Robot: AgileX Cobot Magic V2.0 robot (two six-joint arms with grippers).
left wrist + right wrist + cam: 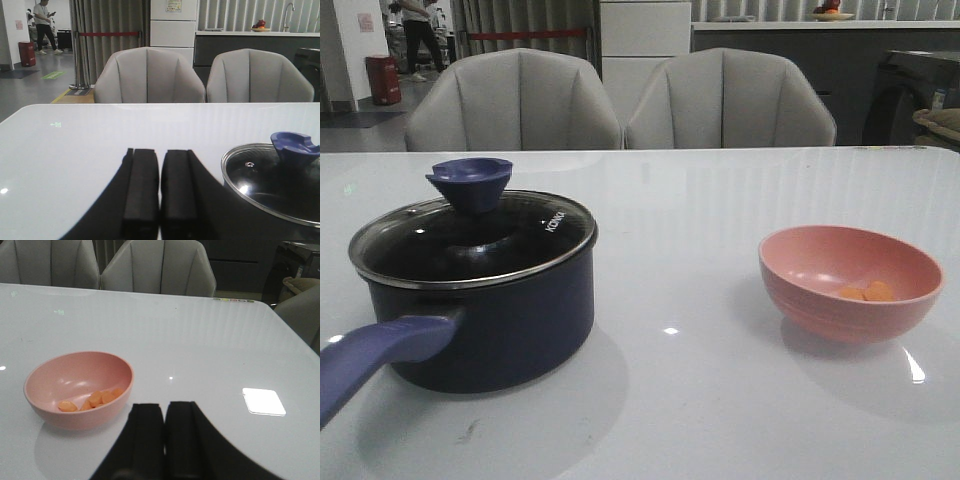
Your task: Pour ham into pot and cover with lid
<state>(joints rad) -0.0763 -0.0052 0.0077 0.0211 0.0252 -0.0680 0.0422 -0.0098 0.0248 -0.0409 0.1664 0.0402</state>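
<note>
The navy pot (510, 320) stands at the table's left with its purple-blue handle (375, 355) pointing to the near left. The glass lid (470, 245) with the blue knob (470, 182) sits on it; the lid also shows in the left wrist view (265, 182). Several orange ham slices (868, 292) lie in the pink bowl (850, 285) at the right, and the slices also show in the right wrist view (95, 400). My left gripper (160, 152) is shut and empty, left of the pot. My right gripper (165, 406) is shut and empty, beside the bowl (80, 390). Neither gripper shows in the front view.
The white glossy table (700, 400) runs wide around both objects. Two grey chairs (515, 100) stand behind its far edge. A bright light patch (263, 401) reflects on the table near the right gripper.
</note>
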